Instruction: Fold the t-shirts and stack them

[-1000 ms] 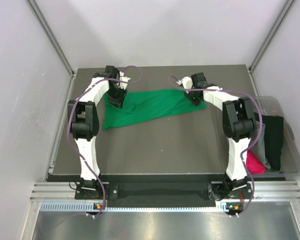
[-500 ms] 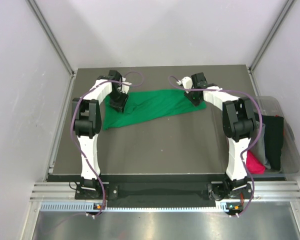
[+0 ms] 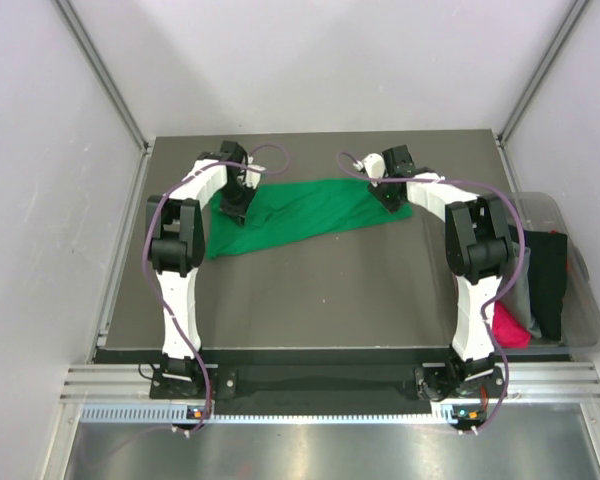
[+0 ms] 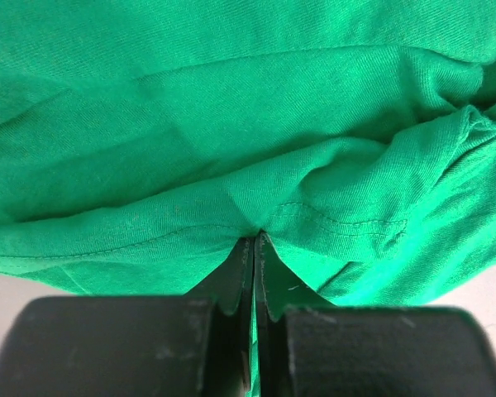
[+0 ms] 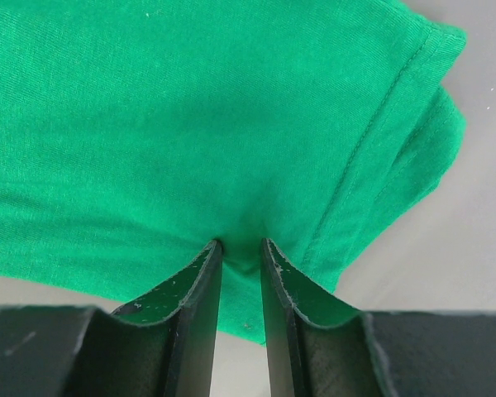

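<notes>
- The green t-shirt [image 3: 300, 212] lies crumpled in a loose band across the far half of the bench [image 3: 330, 300], stretched between the two arms. No fold is made yet.
- The left gripper [image 4: 255, 246] has just closed. Its fingers, spread a moment ago, are now pressed together on a hemmed fold at the shirt's left end.
- Over the same interval the left arm has lowered onto the shirt, and the cloth's left end looks much the same.
- The right gripper [image 5: 241, 248] is unchanged. Its fingers stand slightly apart, resting on green cloth beside a sleeve hem at the shirt's right end.
- Judgement: the right end is not yet held, so the shirt cannot yet be lifted or pulled flat by both ends. Folding and stacking remain.
- The bench is dark, matte and flat.
- A clear bin [image 3: 583, 310] beside the bench's right edge holds a black t-shirt [image 3: 548, 280] and a magenta t-shirt [image 3: 510, 328].
- Pale walls [image 3: 330, 60] enclose three sides, and a metal rail [image 3: 330, 385] at the near edge carries the arm bases.
</notes>
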You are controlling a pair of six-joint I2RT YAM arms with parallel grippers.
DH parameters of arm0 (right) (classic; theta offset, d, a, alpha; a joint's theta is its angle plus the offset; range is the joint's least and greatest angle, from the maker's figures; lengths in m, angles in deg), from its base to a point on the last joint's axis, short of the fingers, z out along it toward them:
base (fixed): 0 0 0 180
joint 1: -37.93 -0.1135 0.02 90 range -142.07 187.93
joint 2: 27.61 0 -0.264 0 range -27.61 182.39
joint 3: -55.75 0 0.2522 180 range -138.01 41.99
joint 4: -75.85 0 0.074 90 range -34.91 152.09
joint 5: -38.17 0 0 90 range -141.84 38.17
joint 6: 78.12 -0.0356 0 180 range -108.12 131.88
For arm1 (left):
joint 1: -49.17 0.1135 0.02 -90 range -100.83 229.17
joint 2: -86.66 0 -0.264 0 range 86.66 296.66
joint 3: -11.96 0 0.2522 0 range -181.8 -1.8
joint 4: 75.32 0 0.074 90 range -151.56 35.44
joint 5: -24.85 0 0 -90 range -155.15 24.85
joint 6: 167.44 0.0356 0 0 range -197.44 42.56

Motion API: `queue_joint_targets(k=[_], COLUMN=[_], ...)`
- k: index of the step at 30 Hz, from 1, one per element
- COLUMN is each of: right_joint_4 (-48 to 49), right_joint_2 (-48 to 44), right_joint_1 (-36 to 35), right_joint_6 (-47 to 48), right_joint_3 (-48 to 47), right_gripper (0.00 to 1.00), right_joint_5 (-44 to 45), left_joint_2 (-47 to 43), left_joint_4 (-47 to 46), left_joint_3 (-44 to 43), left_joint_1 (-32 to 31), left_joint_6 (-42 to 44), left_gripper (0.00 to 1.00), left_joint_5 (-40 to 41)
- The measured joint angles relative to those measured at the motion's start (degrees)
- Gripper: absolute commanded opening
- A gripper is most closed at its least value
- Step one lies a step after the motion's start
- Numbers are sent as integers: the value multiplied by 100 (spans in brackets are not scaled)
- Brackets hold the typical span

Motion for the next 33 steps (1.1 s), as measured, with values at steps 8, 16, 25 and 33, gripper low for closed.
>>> queue_joint_targets(k=[8, 16, 25, 33], right_joint_4=[50, 59, 68, 179], right_joint_2=[-26, -31, -33, -96], right_joint_1=[2, 4, 4, 4], right_joint_6=[0, -2, -2, 0], right_joint_3=[52, 57, 66, 181], right_gripper=[27, 27, 27, 27], right_joint_5=[-11, -13, -13, -17], left_joint_2=[-2, 391, 455, -1279], left_joint_4=[-37, -229, -1082, -2011], left_joint_3=[-57, -1237, -1604, 892], left_joint_1=[-24, -39, -155, -223], left_joint_6=[9, 20, -94, -122], left_gripper=[0, 0, 35, 42], left_joint_5=[111, 197, 448, 776])
